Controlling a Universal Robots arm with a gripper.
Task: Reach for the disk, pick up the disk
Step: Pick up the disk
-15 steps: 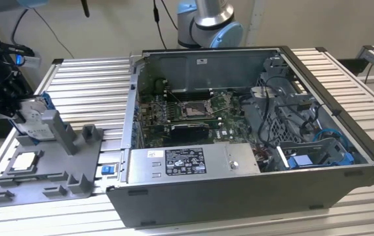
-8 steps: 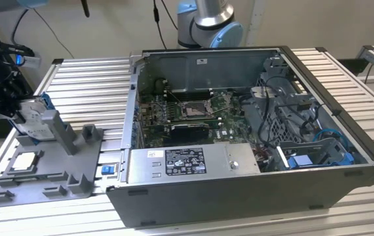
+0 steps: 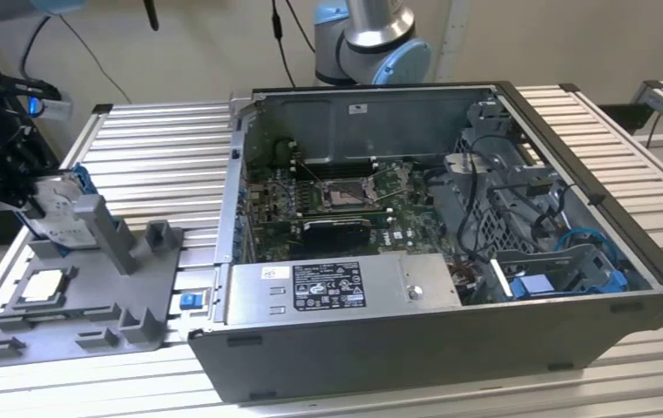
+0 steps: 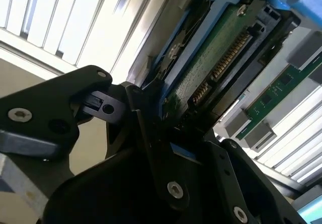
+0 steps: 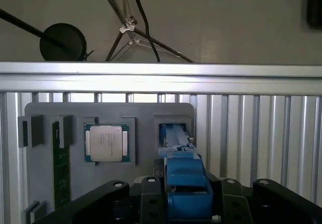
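The arm (image 3: pixel 375 24) is a silver tube with pale blue joint caps; its black claw (image 5: pixel 188 194) has hinged links fastened with silver screws.

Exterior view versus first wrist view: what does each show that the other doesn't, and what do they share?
Exterior view: open grey metal computer case, its green motherboard, the arm's silver-and-blue joint. First wrist view: green memory stick, hanging black cables. Both: grey plastic fixture tray, square silver chip, silver disk in its blue bracket, black hand at the disk, slatted aluminium table.
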